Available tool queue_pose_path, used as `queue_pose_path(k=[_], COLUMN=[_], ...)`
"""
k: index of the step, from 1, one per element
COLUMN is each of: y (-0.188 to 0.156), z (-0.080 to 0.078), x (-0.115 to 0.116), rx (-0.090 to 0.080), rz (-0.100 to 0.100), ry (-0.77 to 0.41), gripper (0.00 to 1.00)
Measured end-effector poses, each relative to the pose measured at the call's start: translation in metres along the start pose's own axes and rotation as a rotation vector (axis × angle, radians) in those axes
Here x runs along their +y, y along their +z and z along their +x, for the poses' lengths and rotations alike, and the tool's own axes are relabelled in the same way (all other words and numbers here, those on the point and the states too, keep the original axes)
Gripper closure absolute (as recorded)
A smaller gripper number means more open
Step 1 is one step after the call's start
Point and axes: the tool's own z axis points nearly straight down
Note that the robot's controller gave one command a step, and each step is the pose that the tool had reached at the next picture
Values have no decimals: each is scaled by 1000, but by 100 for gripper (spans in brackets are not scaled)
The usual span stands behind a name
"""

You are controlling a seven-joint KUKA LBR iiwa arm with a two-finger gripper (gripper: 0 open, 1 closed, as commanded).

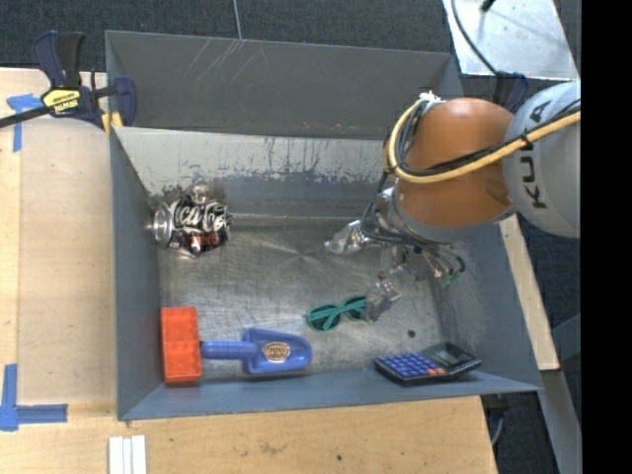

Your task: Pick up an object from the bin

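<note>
The end effector (pixel 365 267) is hanging low over the right half of the bin (pixel 296 166), under the arm's orange cover. It is standing open: its two metal fingers are splayed apart and are gripping nothing. The nearer finger (pixel 386 294) is pointing down at the right end of the green sunglasses (pixel 336 314). From this angle it may be touching that end or stopping just beside it.

The green sunglasses are lying flat on the bin floor, right of centre and towards the near wall, apart from everything else. They are the thing closest to the end effector, so I am taking them as the likely pick.

Judging by their look, they are going to handle as light, thin plastic. They are stiff enough to lift but springy, with smooth, slippery lenses and slim arms that could flex or snap under a hard squeeze. The bridge between the lenses, or the frame rim beside it, is looking like the safest place to close on. A pinch at one end is likely to make them swing or tip out.

The dark calculator (pixel 427 365) is lying in the near right corner. The blue toy (pixel 262 352) and the orange brick (pixel 180 344) are sitting along the near wall to the left. The crushed cola can (pixel 191 223) is resting far left.
</note>
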Motion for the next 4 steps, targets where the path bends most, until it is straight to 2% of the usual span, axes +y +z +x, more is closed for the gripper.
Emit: queue_pose_path(k=[1, 2, 4], y=[61, 81, 73], z=[-3, -16, -14], x=[1, -1, -1], rx=[-4, -30, -24], rz=[2, 12, 9], ry=[-108, -271, -300], gripper=[0, 100, 100])
